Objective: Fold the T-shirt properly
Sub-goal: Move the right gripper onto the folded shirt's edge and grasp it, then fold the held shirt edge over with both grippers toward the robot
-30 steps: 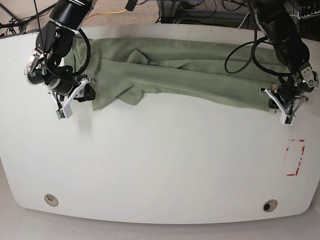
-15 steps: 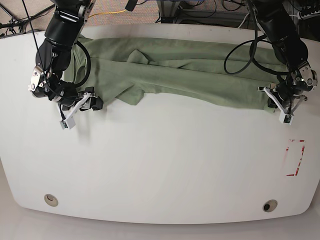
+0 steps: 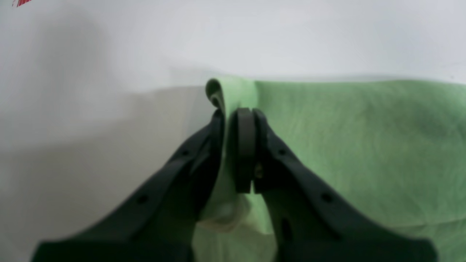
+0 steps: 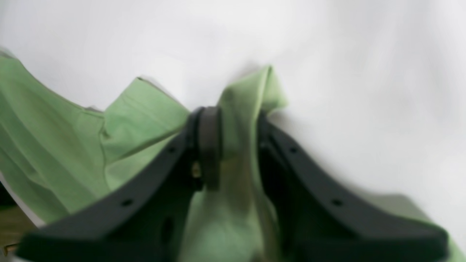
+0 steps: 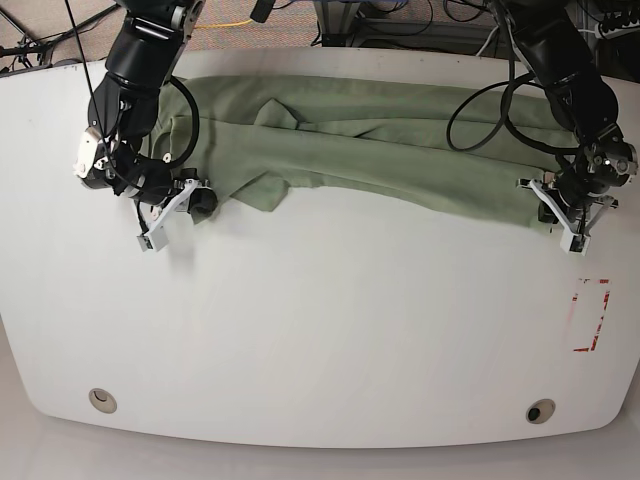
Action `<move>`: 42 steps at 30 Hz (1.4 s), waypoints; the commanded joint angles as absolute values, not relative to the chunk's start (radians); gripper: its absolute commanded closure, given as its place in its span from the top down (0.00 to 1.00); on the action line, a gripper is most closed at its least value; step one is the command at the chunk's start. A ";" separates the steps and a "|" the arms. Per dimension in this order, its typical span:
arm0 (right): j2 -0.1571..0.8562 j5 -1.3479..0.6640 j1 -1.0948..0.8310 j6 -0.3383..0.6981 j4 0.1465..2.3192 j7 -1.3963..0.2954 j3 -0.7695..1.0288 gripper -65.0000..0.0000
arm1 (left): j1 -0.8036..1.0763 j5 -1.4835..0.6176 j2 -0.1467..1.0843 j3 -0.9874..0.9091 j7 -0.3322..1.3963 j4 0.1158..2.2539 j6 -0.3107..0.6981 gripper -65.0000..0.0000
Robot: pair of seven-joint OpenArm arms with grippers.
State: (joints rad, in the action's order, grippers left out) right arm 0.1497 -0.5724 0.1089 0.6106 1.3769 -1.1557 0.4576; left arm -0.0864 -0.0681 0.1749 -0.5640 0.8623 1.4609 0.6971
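The sage-green T-shirt (image 5: 380, 150) lies bunched lengthwise across the far half of the white table (image 5: 320, 330), with a loose flap near its left end. My left gripper (image 5: 553, 212) sits at the shirt's right end. In the left wrist view the left gripper (image 3: 233, 114) is shut on a thin fold of the T-shirt (image 3: 346, 145) at its edge. My right gripper (image 5: 195, 203) is at the shirt's lower left corner. In the right wrist view the right gripper (image 4: 235, 116) has a bunched corner of the T-shirt (image 4: 138, 120) between its dark fingers (image 4: 209, 127).
A red-outlined rectangle (image 5: 590, 315) is marked on the table near its right edge. Two round holes (image 5: 100, 400) (image 5: 540, 411) sit near the front edge. Cables and equipment lie behind the table's far edge.
My right gripper moved right from the bare table onto the shirt's lower left corner and is closing on it. The left gripper kept its hold and barely moved.
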 commanded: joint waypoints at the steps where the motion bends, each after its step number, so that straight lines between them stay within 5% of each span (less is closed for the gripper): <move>1: 0.163 -0.591 0.131 0.619 1.391 -1.139 0.430 0.06 | -0.105 -0.081 0.191 -0.567 0.840 1.508 0.698 0.03; 26: 0.168 -0.716 -0.110 0.619 1.840 -1.190 0.453 0.00 | 0.001 -0.137 0.154 -0.595 0.852 1.761 0.698 0.02; 42: 0.202 -0.858 -0.275 0.618 1.853 -1.221 0.513 0.00 | 0.157 -0.153 0.157 -0.641 0.869 1.834 0.698 0.02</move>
State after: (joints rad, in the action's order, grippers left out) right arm 0.1883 -0.8379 -0.2707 0.6132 1.8317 -1.2377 0.5091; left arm 0.1486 -0.1436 0.1413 -0.6266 0.8875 1.8156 0.6975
